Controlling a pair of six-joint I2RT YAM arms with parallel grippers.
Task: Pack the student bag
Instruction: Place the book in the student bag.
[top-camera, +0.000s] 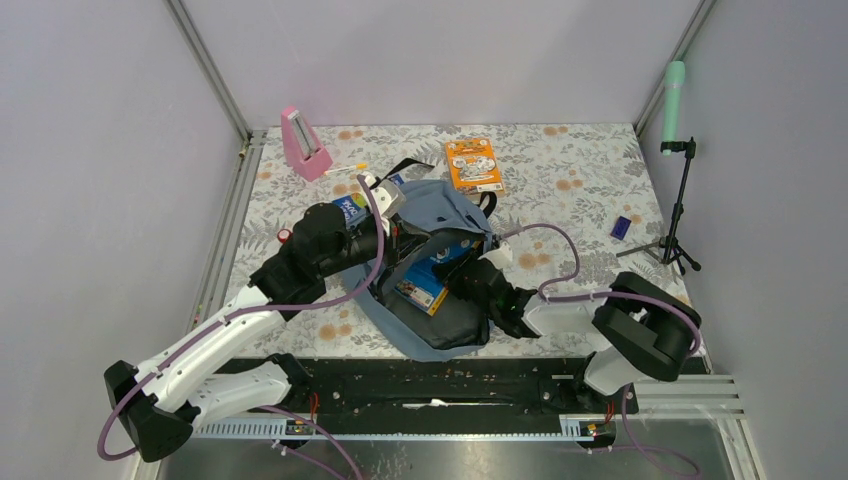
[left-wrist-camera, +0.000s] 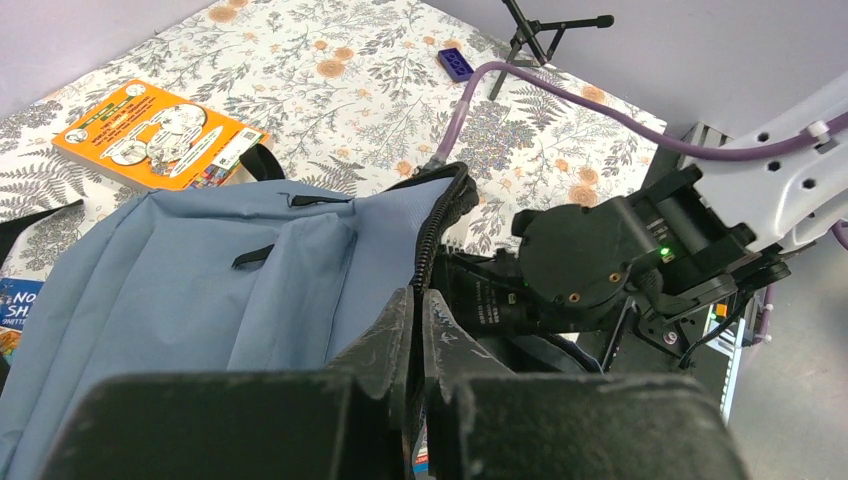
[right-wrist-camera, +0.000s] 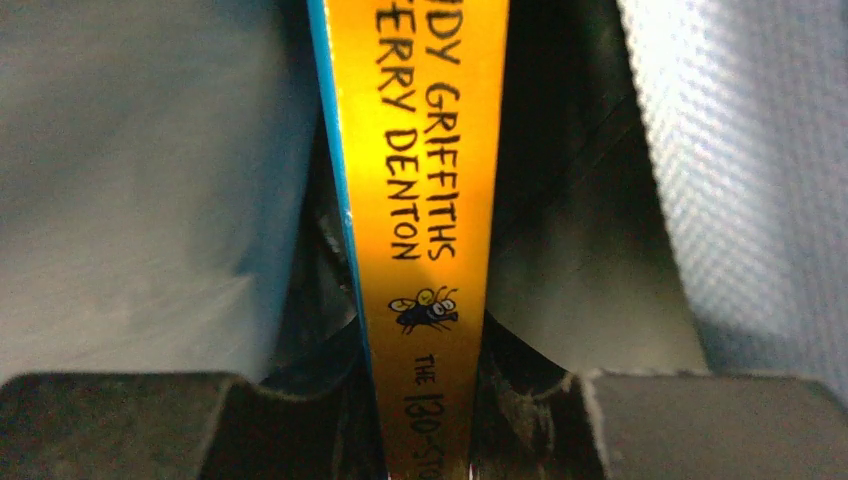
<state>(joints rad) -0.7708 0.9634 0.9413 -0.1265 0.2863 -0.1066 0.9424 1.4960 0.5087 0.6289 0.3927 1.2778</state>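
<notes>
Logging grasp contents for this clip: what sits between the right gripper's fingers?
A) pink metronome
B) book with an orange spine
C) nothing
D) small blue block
B: the right wrist view shows the book, orange spine toward the camera, held in the right gripper inside the student bag.

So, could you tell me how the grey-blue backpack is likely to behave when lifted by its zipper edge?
Probably floppy: the backpack creases and sags where the left claw pinches its zipper edge. It would likely drape rather than hold shape, so the mouth may collapse. With the orange-spined book inside, the bottom probably hangs heavier.
</notes>
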